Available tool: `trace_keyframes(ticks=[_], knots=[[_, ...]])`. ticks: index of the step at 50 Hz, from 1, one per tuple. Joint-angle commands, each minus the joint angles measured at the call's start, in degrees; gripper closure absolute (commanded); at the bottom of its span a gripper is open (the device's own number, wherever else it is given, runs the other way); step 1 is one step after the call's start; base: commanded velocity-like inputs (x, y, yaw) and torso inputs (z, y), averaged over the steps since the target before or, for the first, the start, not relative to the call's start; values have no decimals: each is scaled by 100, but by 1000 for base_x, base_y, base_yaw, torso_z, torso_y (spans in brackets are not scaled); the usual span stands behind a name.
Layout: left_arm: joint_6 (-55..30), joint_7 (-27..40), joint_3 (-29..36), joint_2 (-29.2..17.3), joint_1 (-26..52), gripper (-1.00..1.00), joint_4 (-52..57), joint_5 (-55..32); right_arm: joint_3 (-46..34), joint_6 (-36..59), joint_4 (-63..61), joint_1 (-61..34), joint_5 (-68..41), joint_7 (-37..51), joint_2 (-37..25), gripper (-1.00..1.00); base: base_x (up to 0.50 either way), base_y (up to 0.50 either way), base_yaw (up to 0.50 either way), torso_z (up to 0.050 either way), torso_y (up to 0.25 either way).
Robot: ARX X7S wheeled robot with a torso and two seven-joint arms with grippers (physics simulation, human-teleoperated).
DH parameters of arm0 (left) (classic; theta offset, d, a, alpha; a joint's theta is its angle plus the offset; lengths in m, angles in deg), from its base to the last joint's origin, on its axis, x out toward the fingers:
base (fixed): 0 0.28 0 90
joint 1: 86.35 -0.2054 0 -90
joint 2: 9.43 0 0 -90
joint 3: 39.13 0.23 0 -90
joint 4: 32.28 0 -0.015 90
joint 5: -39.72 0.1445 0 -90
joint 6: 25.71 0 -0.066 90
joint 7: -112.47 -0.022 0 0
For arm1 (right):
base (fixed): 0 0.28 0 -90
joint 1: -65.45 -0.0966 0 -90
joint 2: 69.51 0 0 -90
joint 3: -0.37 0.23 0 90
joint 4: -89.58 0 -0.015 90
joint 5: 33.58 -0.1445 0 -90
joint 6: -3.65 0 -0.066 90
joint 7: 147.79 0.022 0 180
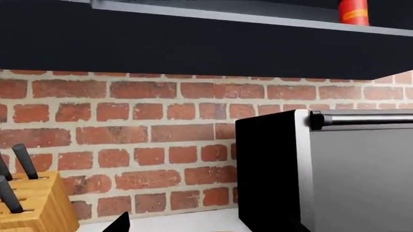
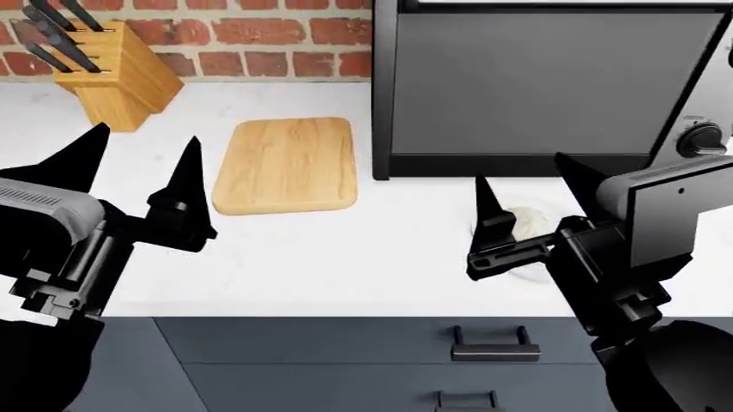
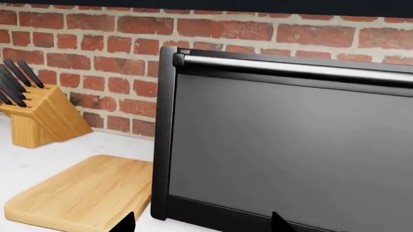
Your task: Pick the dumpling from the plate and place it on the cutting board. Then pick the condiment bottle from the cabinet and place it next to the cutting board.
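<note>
White countertop [image 2: 343,249] runs across the head view, with grey drawer fronts and a dark handle [image 2: 495,343] along its near edge. Left gripper [image 2: 137,167]: two black pointed fingers spread wide apart, nothing between them, hovering above the counter just beside the left edge of the light wooden rectangular cutting board [image 2: 287,163], not touching it. Right gripper [image 2: 533,193]: black fingers likewise spread wide, empty, positioned over the small off-white dumpling [image 2: 530,221]. Dumpling sits on the round white plate [image 2: 530,273], which is mostly hidden by the gripper body; contact between fingers and dumpling cannot be confirmed from this view. Right wrist view shows only the two fingertips at the frame edge, wide apart, with nothing held. Cutting board lies flat on the counter, bare, left of the large black oven with grey glass door [image 2: 538,86] and silver bar handle [image 3: 290,67]; board's right edge is near the oven's front corner. Oven knob [image 2: 701,137] visible at right. Further back at left, a wooden knife block with black handles [image 2: 115,73] stands against the red brick wall [image 2: 263,34]. Left wrist view: dark cabinet shelf [image 1: 193,43] above the brick, with the red condiment bottle with orange-yellow label [image 1: 353,12] standing on it above the oven; its cap is cut off by the frame.
</note>
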Motion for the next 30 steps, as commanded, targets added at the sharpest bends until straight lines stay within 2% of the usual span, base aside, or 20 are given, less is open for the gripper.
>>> trace_keyframes(ticks=[1,6,10,13,19,30], knots=[[24,63,-142,-40,40,-100,126,-97,309,525,-508,54,-376,98,-76,-100,254,0,0,0,0],[41,132,-299,-48,29,-100,167,-175,917,1282,-1192,102,-998,257,-116,-100,251,0,0,0,0],[52,182,-386,-48,34,-100,181,-217,1167,1042,-1226,253,-2562,1441,-781,-100,251,0,0,0,0],[57,201,-409,-49,22,-100,195,-227,1187,842,-1217,354,-3068,1895,-1070,-100,253,0,0,0,0],[58,223,-445,-64,3,-100,231,-256,1117,572,-1182,575,-3215,2159,-1327,-100,253,0,0,0,0],[109,189,-422,-68,-24,-100,194,-248,788,388,-1072,677,-2995,2268,-1412,-100,250,0,0,0,1]])
